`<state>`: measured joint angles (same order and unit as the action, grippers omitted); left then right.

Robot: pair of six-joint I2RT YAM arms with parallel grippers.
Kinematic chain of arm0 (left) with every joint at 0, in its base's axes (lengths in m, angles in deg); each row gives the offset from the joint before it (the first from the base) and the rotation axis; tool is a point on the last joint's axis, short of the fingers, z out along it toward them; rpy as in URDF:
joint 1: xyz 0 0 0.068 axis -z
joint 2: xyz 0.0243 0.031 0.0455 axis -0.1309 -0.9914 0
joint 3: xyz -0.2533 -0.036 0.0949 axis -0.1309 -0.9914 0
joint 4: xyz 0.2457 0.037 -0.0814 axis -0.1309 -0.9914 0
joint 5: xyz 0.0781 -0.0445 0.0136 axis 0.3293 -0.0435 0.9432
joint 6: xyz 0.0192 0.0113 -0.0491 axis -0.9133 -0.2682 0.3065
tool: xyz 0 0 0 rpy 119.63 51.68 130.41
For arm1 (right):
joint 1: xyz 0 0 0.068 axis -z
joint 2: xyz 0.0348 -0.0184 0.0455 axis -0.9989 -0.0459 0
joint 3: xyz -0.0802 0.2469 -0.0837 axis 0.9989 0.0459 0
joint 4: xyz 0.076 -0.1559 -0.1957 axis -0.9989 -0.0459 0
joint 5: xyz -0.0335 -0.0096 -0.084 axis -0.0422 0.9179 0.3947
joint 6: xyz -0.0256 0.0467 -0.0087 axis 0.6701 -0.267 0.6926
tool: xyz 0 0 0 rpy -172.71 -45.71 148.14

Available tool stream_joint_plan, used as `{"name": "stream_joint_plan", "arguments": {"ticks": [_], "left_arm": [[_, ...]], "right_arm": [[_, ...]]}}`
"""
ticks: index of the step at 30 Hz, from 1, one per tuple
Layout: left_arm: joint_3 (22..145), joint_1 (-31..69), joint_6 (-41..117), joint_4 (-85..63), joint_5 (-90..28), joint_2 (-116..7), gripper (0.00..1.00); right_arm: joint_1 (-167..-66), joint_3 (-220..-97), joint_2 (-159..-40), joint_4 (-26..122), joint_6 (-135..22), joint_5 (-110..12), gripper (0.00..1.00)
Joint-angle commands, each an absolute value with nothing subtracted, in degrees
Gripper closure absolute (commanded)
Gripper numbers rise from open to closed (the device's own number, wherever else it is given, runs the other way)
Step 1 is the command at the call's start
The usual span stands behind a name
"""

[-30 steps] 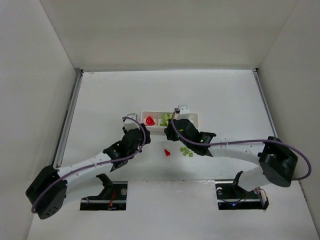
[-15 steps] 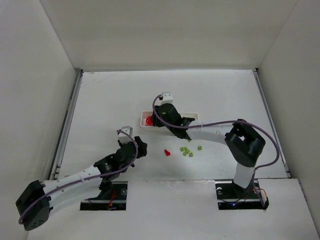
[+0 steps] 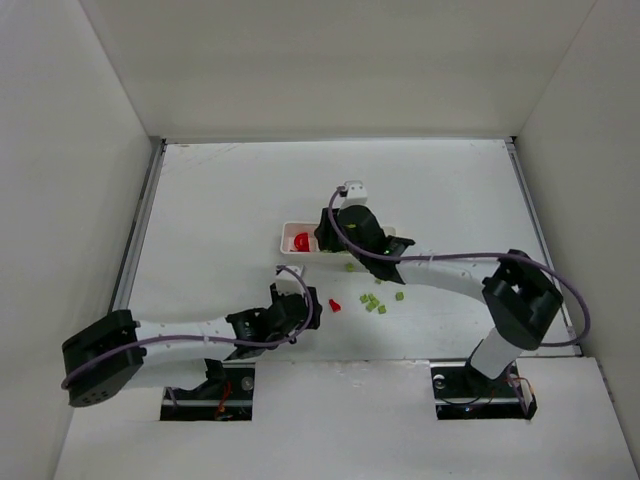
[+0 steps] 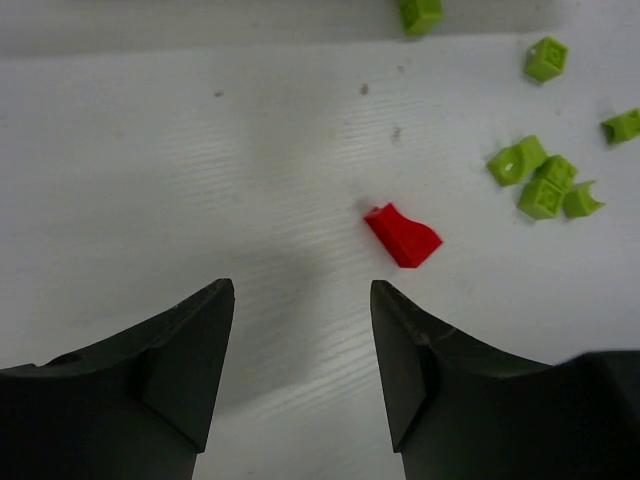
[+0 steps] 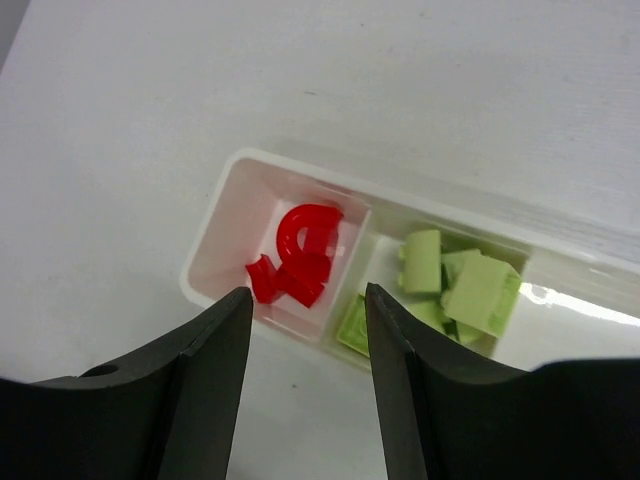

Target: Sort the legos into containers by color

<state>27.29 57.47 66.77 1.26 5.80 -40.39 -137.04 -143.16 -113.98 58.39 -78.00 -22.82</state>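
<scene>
A loose red lego [image 4: 403,235] [image 3: 335,304] lies on the table just ahead and right of my left gripper [image 4: 300,300] [image 3: 312,308], which is open and holds nothing. Several bright green legos [image 4: 540,180] [image 3: 372,300] are scattered beyond it. My right gripper [image 5: 305,295] [image 3: 325,238] hovers open and empty above the white tray of containers [image 5: 215,235] [image 3: 285,238]. Its left compartment holds red legos [image 5: 300,255] [image 3: 301,241], and the one beside it holds pale yellow-green legos [image 5: 460,285]. My right arm hides the rest of the tray in the top view.
White walls enclose the table on three sides. One green lego [image 3: 349,267] lies just in front of the tray, and another [image 3: 399,295] sits right of the cluster. The arm bases stand at the near edge.
My left arm has pulled back from the tray and swung right, ending close to the loose red lego. My right gripper shifted along the tray and its jaws have spread wider.
</scene>
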Motion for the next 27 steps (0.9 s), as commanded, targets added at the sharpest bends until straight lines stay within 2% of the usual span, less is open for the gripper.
{"name": "stream_joint_plan", "arguments": {"ticks": [1, 5, 12, 22, 27], "left_arm": [[33.0, 60.2, 68.5, 6.7, 5.6, -44.1, 0.46], [36.4, 63.5, 70.6, 6.7, 7.4, -48.1, 0.45], [41.4, 63.5, 77.6, 3.9, 9.0, -58.6, 0.47], [44.7, 62.9, 80.8, 1.0, 13.5, -63.5, 0.48], [46.0, 62.7, 80.4, 1.4, 12.5, -66.6, 0.62]], "right_arm": [[-136.1, -137.7, -108.0, 61.4, -78.2, -21.0, 0.45], [-135.8, -131.4, -103.6, 62.3, -78.5, -20.6, 0.45], [-135.7, -125.7, -96.7, 63.1, -79.3, -19.9, 0.45], [-134.2, -118.9, -88.9, 63.2, -81.5, -21.0, 0.45], [-134.3, -117.1, -86.9, 62.8, -82.3, -20.9, 0.45]]}}
